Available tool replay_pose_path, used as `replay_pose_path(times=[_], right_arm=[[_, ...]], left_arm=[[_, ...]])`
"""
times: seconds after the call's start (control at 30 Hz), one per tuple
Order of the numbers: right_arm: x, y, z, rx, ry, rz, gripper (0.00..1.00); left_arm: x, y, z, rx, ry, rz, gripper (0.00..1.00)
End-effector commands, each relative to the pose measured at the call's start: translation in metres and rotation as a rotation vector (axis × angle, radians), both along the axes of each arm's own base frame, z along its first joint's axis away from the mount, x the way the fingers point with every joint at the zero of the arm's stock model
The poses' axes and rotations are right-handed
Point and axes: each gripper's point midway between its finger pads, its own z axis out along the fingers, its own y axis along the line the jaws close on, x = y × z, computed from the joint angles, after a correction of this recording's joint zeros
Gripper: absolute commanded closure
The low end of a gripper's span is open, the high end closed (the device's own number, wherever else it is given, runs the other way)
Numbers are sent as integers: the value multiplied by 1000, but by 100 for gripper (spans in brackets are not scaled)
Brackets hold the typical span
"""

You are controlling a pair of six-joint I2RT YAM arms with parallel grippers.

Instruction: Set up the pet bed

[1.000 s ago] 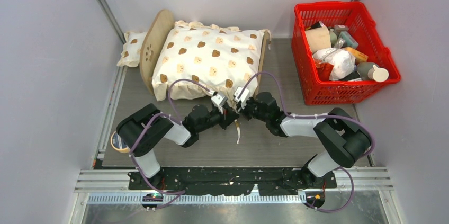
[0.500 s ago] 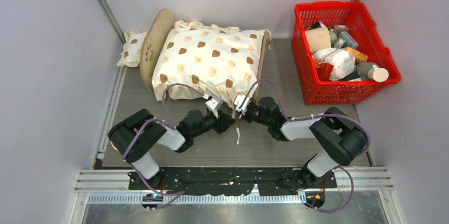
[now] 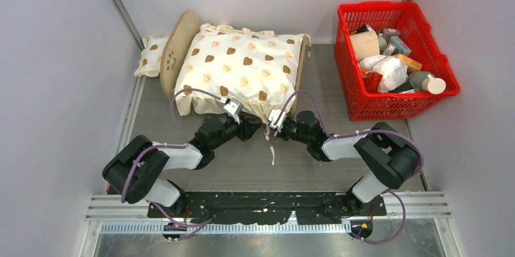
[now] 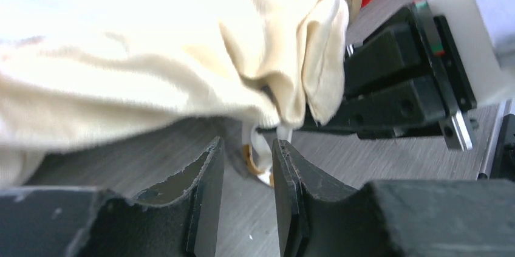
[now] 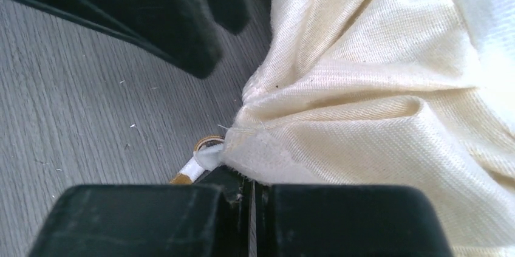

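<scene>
The pet bed stands at the back left, its arched paw-print headboard [image 3: 173, 56] on the left and its footboard [image 3: 299, 75] on the right. The striped base is hidden under the cream bear-print cushion [image 3: 240, 68] lying on the frame. My right gripper [image 3: 274, 124] is shut on the cushion's front corner [image 5: 316, 147], with a tie [image 5: 191, 169] dangling beside it. My left gripper [image 3: 246, 128] is open just left of that corner, facing the right gripper [image 4: 395, 87], with nothing between its fingers [image 4: 206, 196]. The tie [image 3: 271, 147] trails onto the table.
The small bear-print pillow [image 3: 150, 53] lies behind the headboard against the left wall. A red basket [image 3: 346, 75] full of assorted items stands at the back right. A tape roll [image 3: 135, 164] sits by the left arm's elbow.
My left arm has swung to the left and its gripper has slid slightly left under the cushion's front edge. The right gripper has stayed nearly still and kept its hold on the corner.
</scene>
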Motion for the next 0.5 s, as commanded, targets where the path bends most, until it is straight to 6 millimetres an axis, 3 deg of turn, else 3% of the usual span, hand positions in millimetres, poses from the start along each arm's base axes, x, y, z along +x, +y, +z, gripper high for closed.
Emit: replay_pose_path(times=[0.0,0.2,0.47], right_arm=[[9,8,25,56,-65,18,95],[6,10,29,60,-63,37,95],[4,13,24,61,-51,67,95]], left_arm=[[8,-21,13,17,-68,-137,63],[-1,-32,15,-26,-121,-347,63],[10,-39,13,-43,-79,-395,62]])
